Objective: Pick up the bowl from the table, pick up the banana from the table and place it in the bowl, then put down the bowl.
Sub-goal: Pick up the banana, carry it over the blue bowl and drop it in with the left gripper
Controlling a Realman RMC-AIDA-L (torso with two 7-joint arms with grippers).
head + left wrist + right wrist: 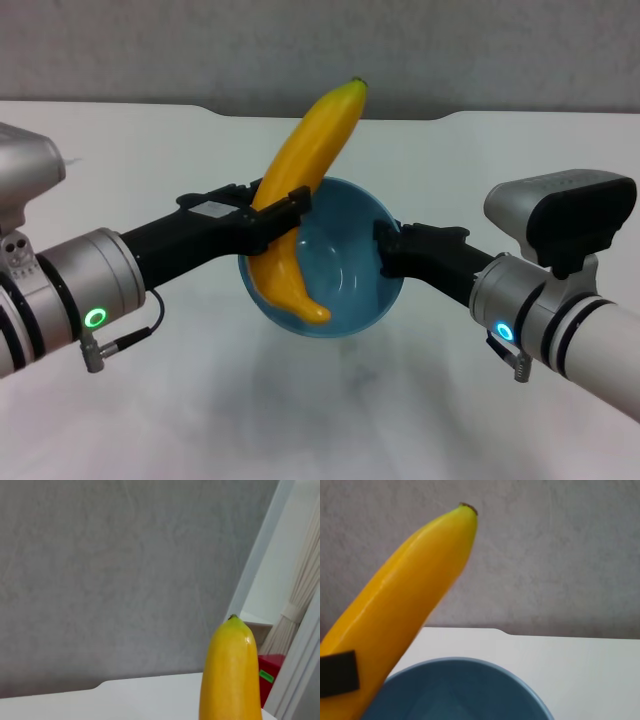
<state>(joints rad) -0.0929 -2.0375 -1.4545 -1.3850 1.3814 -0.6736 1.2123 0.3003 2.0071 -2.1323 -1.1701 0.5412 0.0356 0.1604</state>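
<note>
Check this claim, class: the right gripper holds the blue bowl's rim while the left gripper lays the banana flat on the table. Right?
Not quite. The head view shows the left gripper holding the banana with its lower end above the bowl, not flat on the table. The right gripper does hold the rim.

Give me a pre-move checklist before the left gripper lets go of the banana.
1. Bowl held by right gripper at its rim: ok.
2. Bowl off the table: ok, a shadow lies below it.
3. Banana lower end above the bowl: ok.
4. Left gripper clamped on the banana's middle: ok.
5. Banana will stay in once released: cannot tell; the upper half leans out over the far rim.
</note>
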